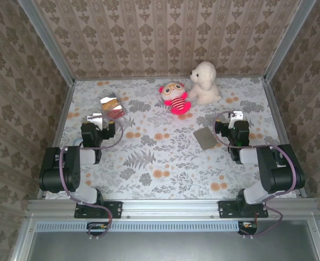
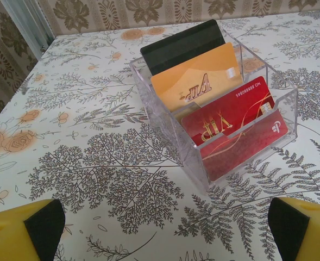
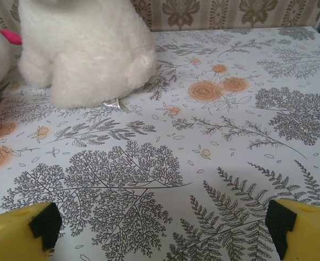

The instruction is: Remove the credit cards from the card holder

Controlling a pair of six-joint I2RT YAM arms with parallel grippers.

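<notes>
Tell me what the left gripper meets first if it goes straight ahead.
Most likely the clear card box, at the near wall in front of the red card. The box sits slightly right of centre ahead of the open left gripper, so depth and exact contact are uncertain.

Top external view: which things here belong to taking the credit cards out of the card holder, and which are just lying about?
Job:
- credit cards, dark, gold and red, standing in the clear slotted box
- card holder, that same clear box, near the left arm

Lying about:
- white plush dog
- pink striped plush toy
</notes>
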